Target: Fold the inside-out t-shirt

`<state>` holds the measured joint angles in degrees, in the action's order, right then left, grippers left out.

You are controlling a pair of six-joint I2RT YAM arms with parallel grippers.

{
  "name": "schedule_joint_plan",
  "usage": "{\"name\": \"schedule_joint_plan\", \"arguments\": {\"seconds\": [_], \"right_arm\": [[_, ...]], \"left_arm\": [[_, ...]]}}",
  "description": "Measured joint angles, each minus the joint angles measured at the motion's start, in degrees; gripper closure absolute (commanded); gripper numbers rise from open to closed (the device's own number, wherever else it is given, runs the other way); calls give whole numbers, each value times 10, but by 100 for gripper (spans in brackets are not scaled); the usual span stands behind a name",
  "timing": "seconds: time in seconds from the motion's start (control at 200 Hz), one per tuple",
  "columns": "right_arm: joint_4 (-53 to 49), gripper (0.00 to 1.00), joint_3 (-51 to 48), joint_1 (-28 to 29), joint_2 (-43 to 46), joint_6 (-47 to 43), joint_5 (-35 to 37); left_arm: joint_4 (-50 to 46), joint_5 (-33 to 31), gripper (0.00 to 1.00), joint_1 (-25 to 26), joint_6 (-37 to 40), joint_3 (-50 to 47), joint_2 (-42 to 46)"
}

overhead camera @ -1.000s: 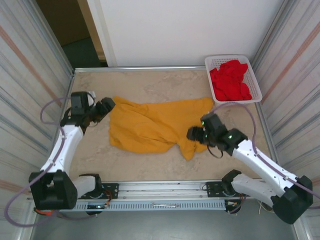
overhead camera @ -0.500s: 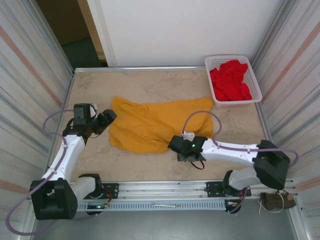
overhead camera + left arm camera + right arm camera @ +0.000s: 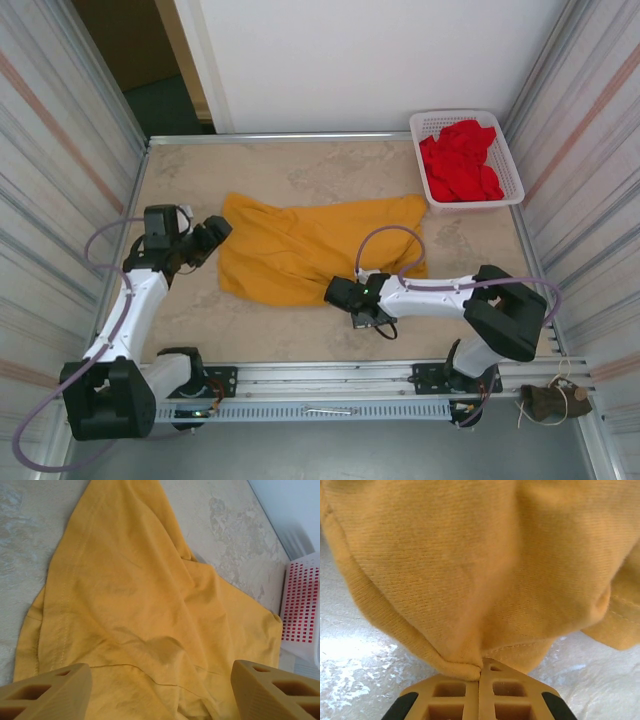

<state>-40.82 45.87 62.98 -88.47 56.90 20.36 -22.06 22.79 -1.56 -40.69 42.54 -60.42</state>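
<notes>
The mustard-yellow inside-out t-shirt [image 3: 300,248] lies crumpled across the middle of the table. My right gripper [image 3: 342,293] is at its near edge, shut on a fold of the yellow cloth [image 3: 470,667]; the wrist view has the fabric bunched between the closed fingers. At the shirt's left edge my left gripper [image 3: 212,232] stands open, tan fingertips [image 3: 45,692] apart over the wrinkled cloth [image 3: 150,605], nothing between them.
A white basket [image 3: 503,150] holding red garments [image 3: 460,160] sits at the back right corner; its wall shows at the left wrist view's right edge as the basket [image 3: 302,605]. Striped curtain-like panels close in both sides. Bare marbled tabletop [image 3: 300,165] lies behind the shirt.
My right arm swung left along the near edge of the shirt and its gripper closed on the cloth. The left gripper stayed open and barely shifted.
</notes>
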Motion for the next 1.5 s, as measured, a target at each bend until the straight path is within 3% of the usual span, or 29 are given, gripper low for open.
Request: {"name": "schedule_joint_plan", "arguments": {"seconds": [0.145,0.366,0.516,0.651,0.857,1.117,1.498], "right_arm": [[-66,100,57,-15,52,-26,25],[-126,100,174,-97,264,-85,53],[-179,100,157,-169,407,-94,54],[-219,100,63,-221,500,-73,44],[-230,100,-33,-229,502,-20,6],[-220,100,-52,-229,507,1,-7],[-211,100,-53,-229,511,1,-8]], "left_arm": [[-2,2,26,-4,2,11,0],[-8,5,25,-4,4,11,11],[-11,17,25,-4,5,-1,39],[-17,21,25,4,4,-32,71],[-22,3,26,86,2,-89,76],[-3,-51,31,180,14,-90,-25],[46,-107,40,254,5,-90,-105]]}}
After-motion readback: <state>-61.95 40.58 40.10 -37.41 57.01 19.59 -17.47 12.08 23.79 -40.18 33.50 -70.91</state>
